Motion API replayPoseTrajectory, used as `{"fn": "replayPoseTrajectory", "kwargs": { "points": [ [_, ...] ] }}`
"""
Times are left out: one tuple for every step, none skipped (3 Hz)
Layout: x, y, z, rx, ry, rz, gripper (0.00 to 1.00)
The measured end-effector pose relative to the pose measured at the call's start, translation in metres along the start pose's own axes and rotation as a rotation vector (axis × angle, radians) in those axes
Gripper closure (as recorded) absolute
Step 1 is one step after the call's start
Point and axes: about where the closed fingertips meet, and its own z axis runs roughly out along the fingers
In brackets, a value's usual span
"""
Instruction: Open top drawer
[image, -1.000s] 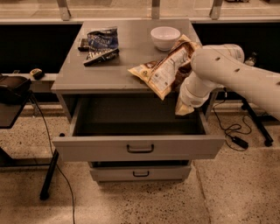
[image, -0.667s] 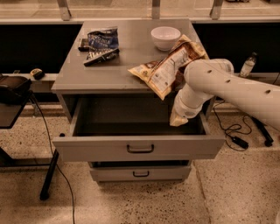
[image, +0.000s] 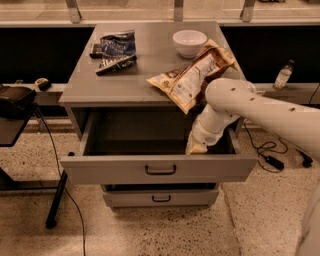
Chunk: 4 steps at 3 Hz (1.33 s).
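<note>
The top drawer (image: 115, 169) of the gray cabinet is pulled out, and its dark inside shows. Its flat front has a small black loop handle (image: 160, 170) at the centre. My gripper (image: 196, 146) is at the end of the white arm coming in from the right. It hangs down inside the open drawer at its right side, just behind the drawer front. A narrower lower drawer (image: 161, 198) with a like handle is slightly open below.
On the cabinet top (image: 85, 80) lie a tan chip bag (image: 192, 75) overhanging the front edge, a white bowl (image: 189, 42) and a dark blue snack bag (image: 116, 49). A black stand (image: 20, 107) and cables are at the left. A bottle (image: 283, 76) stands at the right.
My arm and gripper have moved left and lower, down into the open drawer. The drawer has not visibly moved.
</note>
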Motion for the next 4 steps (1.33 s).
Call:
{"fn": "replayPoseTrajectory", "kwargs": {
  "points": [
    [-0.005, 0.013, 0.007, -0.048, -0.026, -0.007, 1.0],
    [-0.009, 0.041, 0.004, -0.107, -0.065, -0.022, 1.0],
    [-0.009, 0.044, 0.003, -0.117, -0.068, -0.021, 1.0],
    [-0.003, 0.074, -0.001, -0.191, -0.078, 0.0, 1.0]
  ]
}}
